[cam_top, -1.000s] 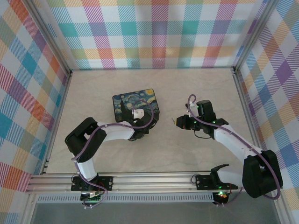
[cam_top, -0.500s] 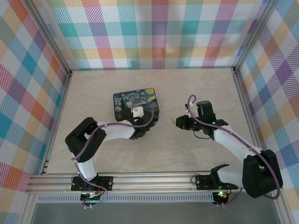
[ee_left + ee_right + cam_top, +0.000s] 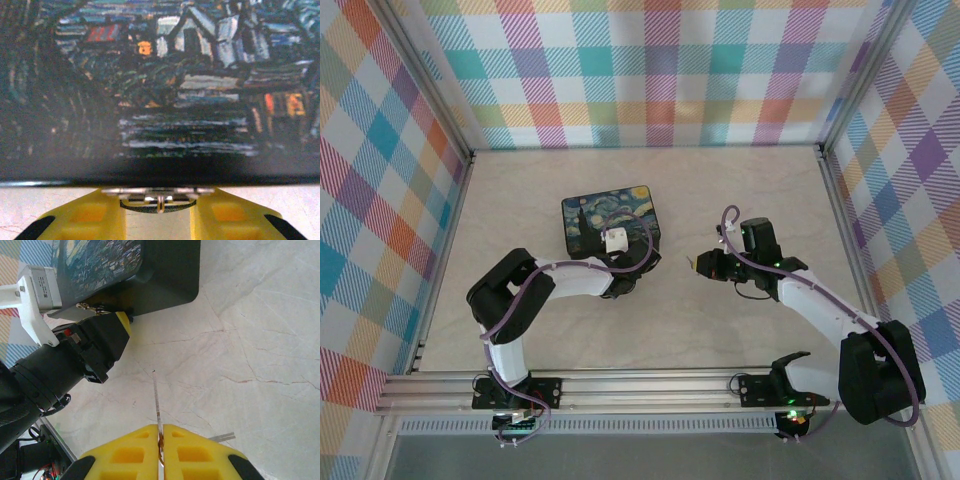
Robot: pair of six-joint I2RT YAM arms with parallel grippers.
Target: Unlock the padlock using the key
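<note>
Through the left wrist camera I see my left gripper (image 3: 157, 222) right up against the front wall of the black box (image 3: 160, 167), whose painted night-sky lid spreads out beyond the jaws. The two yellow fingers (image 3: 85, 220) stand apart. In the gap between them, just ahead of the tips, hangs the padlock (image 3: 157, 206), a small dark curved piece under a metal hasp plate (image 3: 157, 190) on the box's front edge. The dark piece reaches the inner face of each finger, but I cannot tell whether the jaws are pressing on it or merely flanking it.

My right gripper (image 3: 161, 431) has its yellow jaws pressed together on the key (image 3: 156, 400). The thin grey blade sticks straight out ahead of the fingertips over the pale marbled table (image 3: 250, 340), and its tip is well apart from the box. A short grey strip (image 3: 222, 437) pokes out just to the right of these jaws. The box and the left arm's wrist lie ahead and to the left of them.
</note>
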